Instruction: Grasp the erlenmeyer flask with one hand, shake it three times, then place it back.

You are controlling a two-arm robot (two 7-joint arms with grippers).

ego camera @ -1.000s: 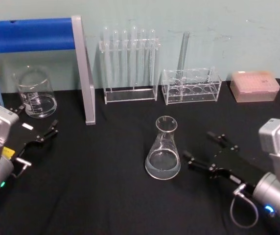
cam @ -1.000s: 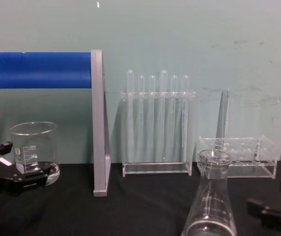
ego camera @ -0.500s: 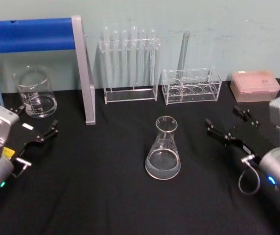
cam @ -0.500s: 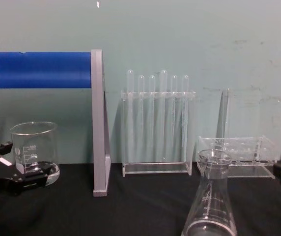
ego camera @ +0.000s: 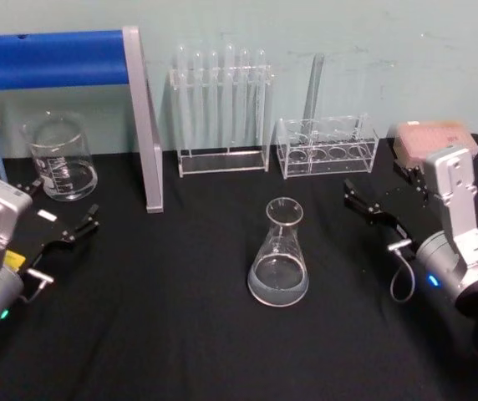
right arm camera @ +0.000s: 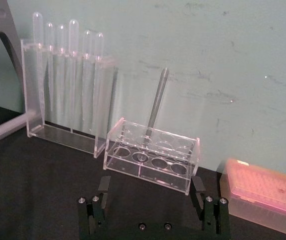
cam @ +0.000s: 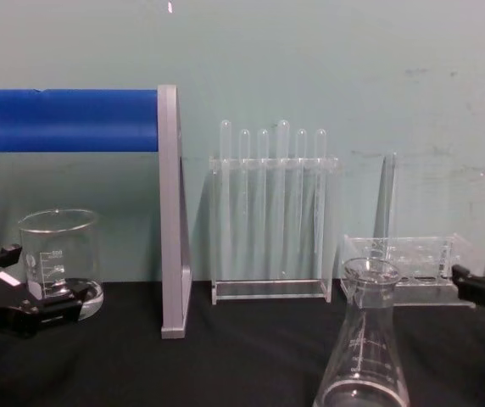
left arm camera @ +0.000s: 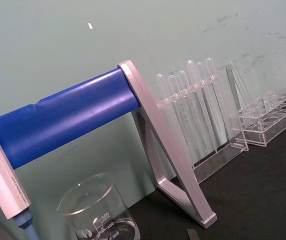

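— Where is the erlenmeyer flask (ego camera: 278, 255) right now?

— Upright on the black table (ego camera: 180, 334), near the middle, in front of the two clear racks. Nothing touches it.

— And your right gripper (ego camera: 383, 196)?

— A second ago it lay low beside the flask, jaws spread toward its base. Since then I have swung it up and back; now it sits well apart from the flask, off to my right, close to the low tube rack (ego camera: 327, 147) and the pink tip box (ego camera: 434, 140). Its jaws are spread wide with nothing between them.

— So the grasp is off?

— I judge I am re-aiming, perhaps for the neck instead of the wide base. No shake has begun; the whole task is still ahead.

— Your left gripper (ego camera: 65, 224)?

— Parked at the left by the beaker (ego camera: 58, 156), jaws parted and empty, unchanged.
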